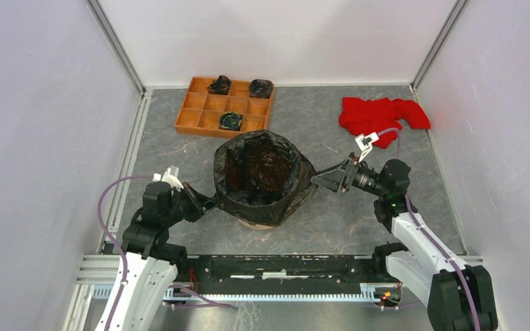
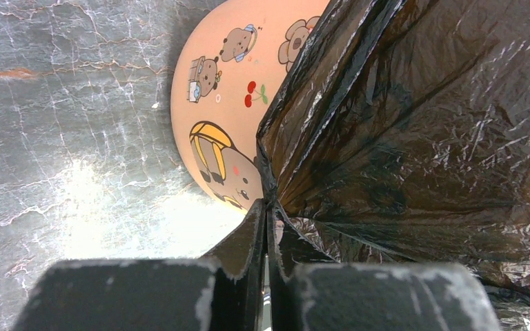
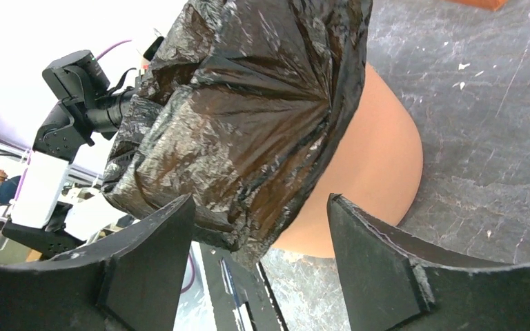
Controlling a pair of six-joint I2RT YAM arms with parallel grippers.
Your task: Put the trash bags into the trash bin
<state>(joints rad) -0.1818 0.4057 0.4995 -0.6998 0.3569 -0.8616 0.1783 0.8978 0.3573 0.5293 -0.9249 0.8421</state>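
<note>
Pinched shut, the left gripper (image 2: 268, 212) holds a fold of the trash bag (image 1: 262, 172) between its dark tips, at the bag's left side, just beside the bucket's wall. The right gripper (image 3: 261, 207) stands wide, with a loose edge of the trash bag between its two black, rough-edged fingers (image 3: 148, 255). Its tips are close to the bag's right side, and I cannot tell if they touch it.

The trash bag is thin black film, glossy and full of fine creases, with a brownish sheen where light passes through it. It sits in the bucket (image 3: 376, 172) with its mouth open upward. Its edge is turned out over the rim and hangs down most of the outside in bunched pleats. The pleats run toward the point where the left gripper grips. The inside of the bag looks dark and hollow from above.

The bucket is smooth peach-orange plastic, round and tapered. Only its lower part shows under the film. On the left side it carries printed cartoon bears and a pair of cherries. It stands near the middle of the grey, marble-veined surface (image 1: 338, 221), between the two arms.

Behind it lies an orange-brown tray (image 1: 197, 114) divided into square compartments. Three of them each hold a small rolled black bundle (image 1: 232, 121): two in the back row and one in the front row. A crumpled red cloth (image 1: 383, 116) lies at the far right of the surface, well apart from the bucket.
</note>
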